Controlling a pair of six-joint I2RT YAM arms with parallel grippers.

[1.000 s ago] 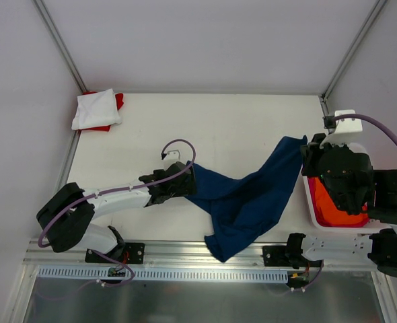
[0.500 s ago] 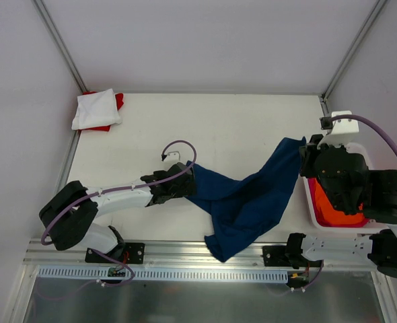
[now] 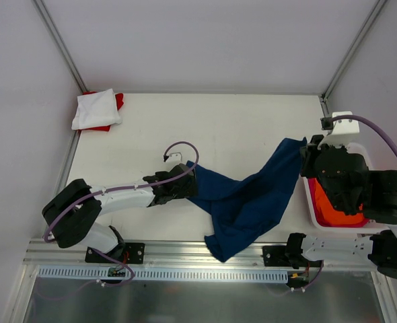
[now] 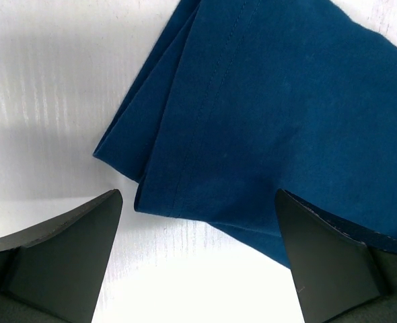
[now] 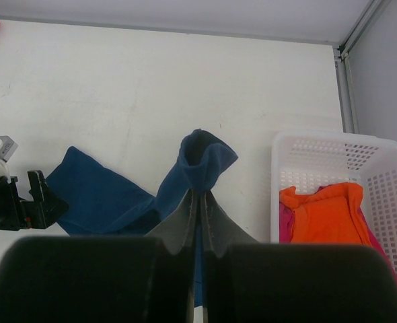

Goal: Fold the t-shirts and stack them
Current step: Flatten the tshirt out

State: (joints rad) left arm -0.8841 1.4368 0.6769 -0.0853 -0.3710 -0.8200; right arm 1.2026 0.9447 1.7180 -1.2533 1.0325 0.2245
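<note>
Little changed over last second. My left pincer (image 4: pixel 195 202) stays wide open, straddling hem corner of navy t-shirt (image 3: pixel 252 202) on worktop (image 3: pixel 239 128). My right pincer (image 5: pixel 198 196) stays clamped on opposite corner, lifted. Spreading not yet begun.

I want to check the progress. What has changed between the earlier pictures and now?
The left arm shifted slightly toward the navy t-shirt; the left hand stays open at its corner. The right hand still pinches the shirt's raised end. The white t-shirt, the red t-shirt and the basket did not move.
</note>
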